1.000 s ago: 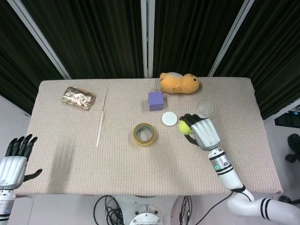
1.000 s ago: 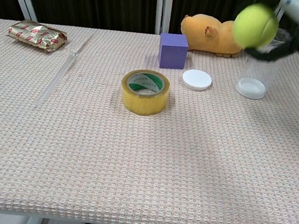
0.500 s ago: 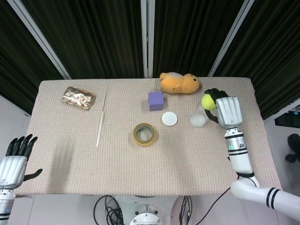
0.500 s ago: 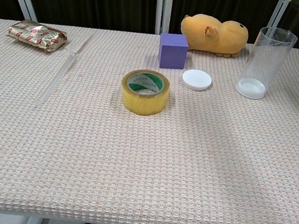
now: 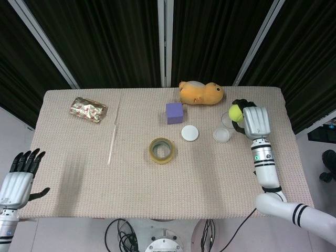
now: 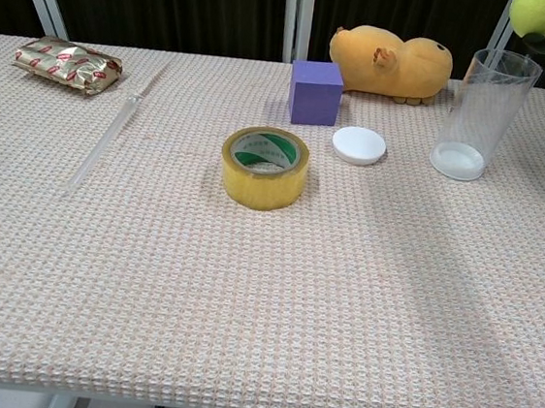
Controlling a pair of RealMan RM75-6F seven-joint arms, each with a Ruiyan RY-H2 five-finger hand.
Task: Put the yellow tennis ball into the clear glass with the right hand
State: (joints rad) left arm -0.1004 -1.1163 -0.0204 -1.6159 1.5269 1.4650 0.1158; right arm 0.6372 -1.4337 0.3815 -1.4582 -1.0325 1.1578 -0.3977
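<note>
The broad beige woven-cloth table (image 5: 79, 173) fills the head view, black curtains behind it. Up at twelve o'clock lies the orange plush animal toy (image 5: 201, 93), on its side near the far edge. Out at ten o'clock, the crinkled gold foil snack packet (image 5: 87, 109). Beside it, toward the centre, a long thin clear plastic rod (image 5: 113, 134) runs near to far.

At three o'clock the white right hand (image 5: 253, 119) hangs above the table with its dark fingers (image 5: 240, 103) wrapped round the yellow tennis ball (image 5: 235, 113): the ball is held in the air, just over the rim of the tall clear glass (image 6: 483, 114), to its right side in the chest view, not inside. The glass stands upright at two o'clock.

Off the table at eight o'clock, the left hand (image 5: 20, 176) holds nothing, dark fingers spread and pointing up.

Dead centre sits the yellow roll of tape (image 6: 265, 167), lying flat. Just beyond it at one o'clock, the purple cube block (image 6: 314, 92), and between cube and glass, a small flat white round lid (image 6: 359, 145).
</note>
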